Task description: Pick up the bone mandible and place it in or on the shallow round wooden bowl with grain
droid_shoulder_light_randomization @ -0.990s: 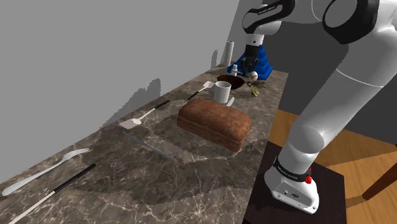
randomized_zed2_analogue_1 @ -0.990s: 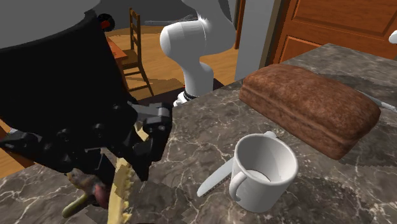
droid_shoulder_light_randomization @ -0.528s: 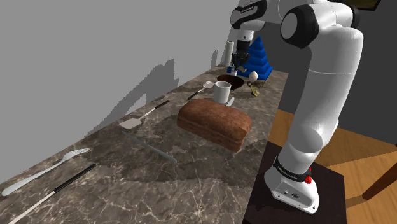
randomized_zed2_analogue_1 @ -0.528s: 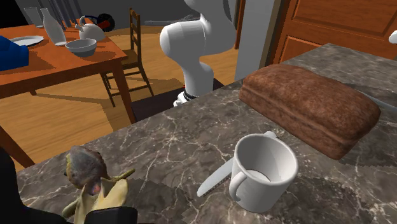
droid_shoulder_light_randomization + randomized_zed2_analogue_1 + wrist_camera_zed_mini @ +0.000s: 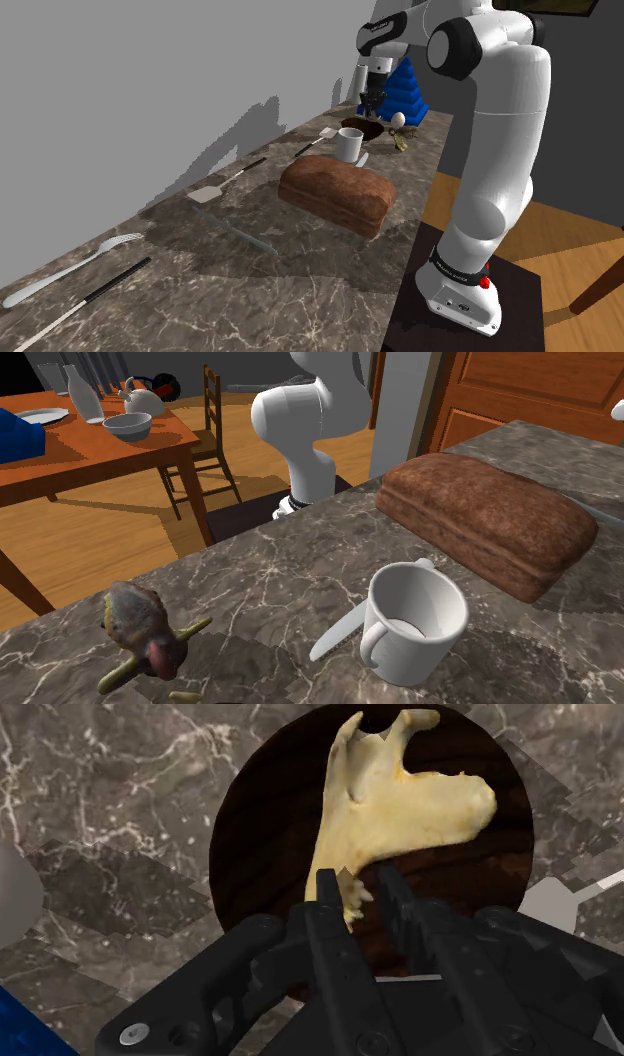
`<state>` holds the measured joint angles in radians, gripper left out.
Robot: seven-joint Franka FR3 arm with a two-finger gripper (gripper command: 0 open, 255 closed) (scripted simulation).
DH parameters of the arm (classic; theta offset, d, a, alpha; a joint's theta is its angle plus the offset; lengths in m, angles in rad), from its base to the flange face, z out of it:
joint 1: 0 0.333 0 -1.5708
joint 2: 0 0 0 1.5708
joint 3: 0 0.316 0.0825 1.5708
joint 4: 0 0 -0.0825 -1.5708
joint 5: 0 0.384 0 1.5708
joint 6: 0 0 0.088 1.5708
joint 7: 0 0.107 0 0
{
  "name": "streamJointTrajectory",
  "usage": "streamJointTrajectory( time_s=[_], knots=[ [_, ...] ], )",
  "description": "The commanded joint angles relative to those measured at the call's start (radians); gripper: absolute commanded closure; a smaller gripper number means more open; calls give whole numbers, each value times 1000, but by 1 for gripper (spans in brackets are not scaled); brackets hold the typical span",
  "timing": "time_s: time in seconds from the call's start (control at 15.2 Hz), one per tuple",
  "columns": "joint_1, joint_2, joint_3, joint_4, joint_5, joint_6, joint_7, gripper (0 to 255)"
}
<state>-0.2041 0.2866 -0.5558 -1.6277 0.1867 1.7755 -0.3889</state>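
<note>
Closest to me, the gripper (image 5: pixel 357 896) has its two black fingers drawn in to a narrow gap and clamped on the thin end of the bone mandible (image 5: pixel 400 804). It is a pale yellowish jaw piece whose broad, forked end sticks out past the fingertips. That hold makes sense to me: the thin end is slim enough to sit between the fingers, and the wide end is left free to go down first. Directly beneath the bone lies the bowl (image 5: pixel 262 844), dark, round and shallow, with grain across its floor. Nearly the whole bone falls inside the bowl's rim, so I judge that only the lowering and release are left. I cannot tell whether the bone touches the bowl's floor. I would ease down before letting go, so the bone does not bounce over the low rim. Around the bowl runs the dark marbled table (image 5: pixel 110 814). Just beside the bowl stands a white mug (image 5: pixel 348 145). Farther from the bowl, past the mug, lies a brown loaf (image 5: pixel 335 192), and on the bowl's other side is a blue stepped object (image 5: pixel 408 88), so a straight descent suits best.
</note>
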Motion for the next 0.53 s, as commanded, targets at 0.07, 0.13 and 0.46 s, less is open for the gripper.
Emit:
streamJointTrajectory(
  time_s=[0.07, 0.13, 0.46],
  knots=[
    [1, 7, 2, -33, 5, 39, -4, 255],
    [1, 10, 3, -43, 7, 52, -6, 255],
    [279, -253, -52, -434, -605, 437, 500, 0]
  ],
)
